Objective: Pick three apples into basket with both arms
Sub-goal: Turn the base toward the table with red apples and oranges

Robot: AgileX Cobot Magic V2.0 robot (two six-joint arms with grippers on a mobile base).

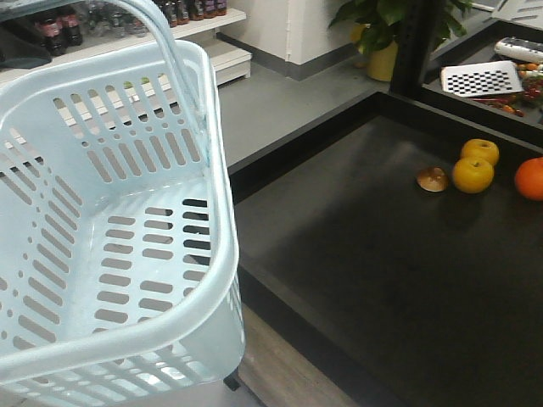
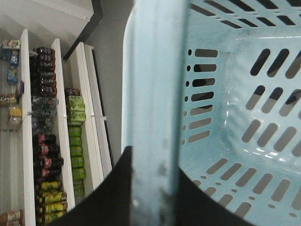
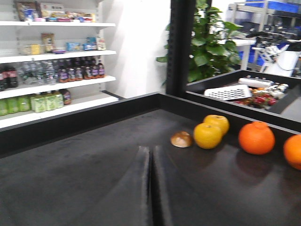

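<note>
Pale blue plastic fills the left wrist view, where the left pincer [image 2: 155,162] is clamped on the basket's hoop handle [image 2: 155,94], one black finger [image 2: 117,193] against each edge of the strip. The basket [image 1: 127,335] sits just left of the table [image 1: 382,280], over the grey floor, its handle raised and its slotted bottom in full view.

The right pincer [image 3: 150,150] hangs low over the dark table, its two fingers pressed together with only a thin seam between them and nothing in their grip.

Farther along the table, near its right edge, a small brown round object [image 1: 432,179] lies just beside two yellow fruits [image 1: 473,174] that touch each other, with an orange [image 1: 530,178] near them to the right.

Beyond the table's raised rim a white perforated object [image 1: 482,80] rests in a second bin. White shelves [image 3: 56,84] of bottled drinks line the back wall, and a potted plant [image 3: 207,47] stands in the corner.
</note>
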